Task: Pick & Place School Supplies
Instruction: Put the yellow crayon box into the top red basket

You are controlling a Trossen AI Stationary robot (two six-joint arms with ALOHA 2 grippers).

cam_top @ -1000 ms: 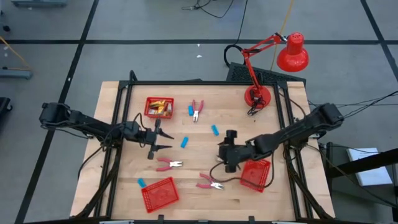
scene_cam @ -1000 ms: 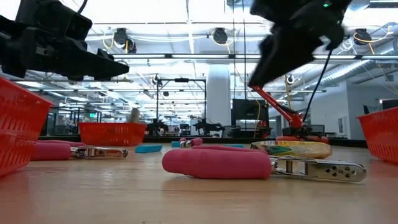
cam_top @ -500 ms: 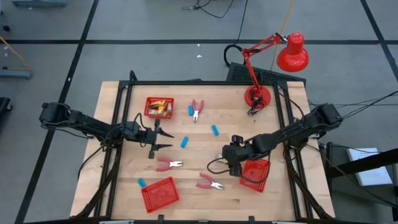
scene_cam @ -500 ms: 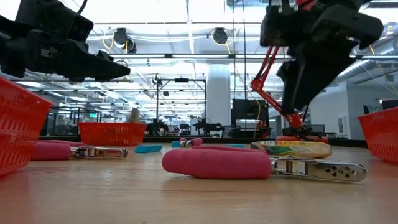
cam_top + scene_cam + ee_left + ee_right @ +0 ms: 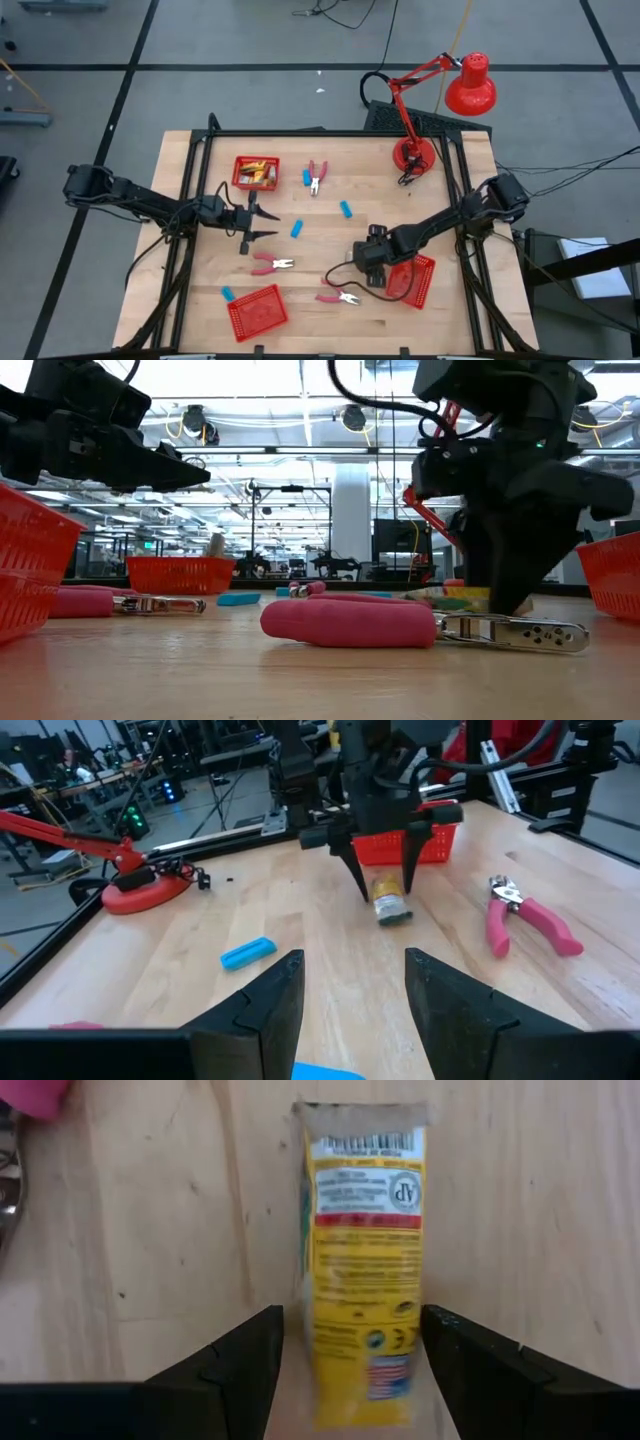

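2 arms over the wooden table (image 5: 200, 310). Right pincer (image 5: 366, 262) is down near the front-right part of the table, just beside the red mesh basket (image 5: 413, 280) at the right edge, fingers (image 5: 225, 1360) apart and straddling a yellow glue tube (image 5: 362, 1295) lying flat on the wood; fingers on either side, can't tell if they touch it. In the left wrist view that pincer (image 5: 383, 885) stands upright over the tube (image 5: 389, 905), tips at table level. In the low view it (image 5: 505, 600) is right over the tube (image 5: 462, 600).

Left pincer (image 5: 262, 226) hovers left of the table's middle, fingers (image 5: 262, 1000) apart, holding nothing.

Supplies lying loose: pink-handled pliers (image 5: 338, 296) just front-left of the right pincer, a 2nd pair (image 5: 270, 263) near the left pincer, a 3rd pair (image 5: 317, 175) toward the back edge. Light-blue blocks: 1 (image 5: 296, 229) mid-table, 1 (image 5: 345, 209) right of it, 1 (image 5: 306, 177) beside the back pliers, 1 (image 5: 227, 293) near the front-left.

2nd basket (image 5: 258, 311) at the front edge, left of centre. 3rd basket (image 5: 255, 172) toward the back left holds yellow pieces. Red desk lamp (image 5: 440, 100) stands at the back-right corner.
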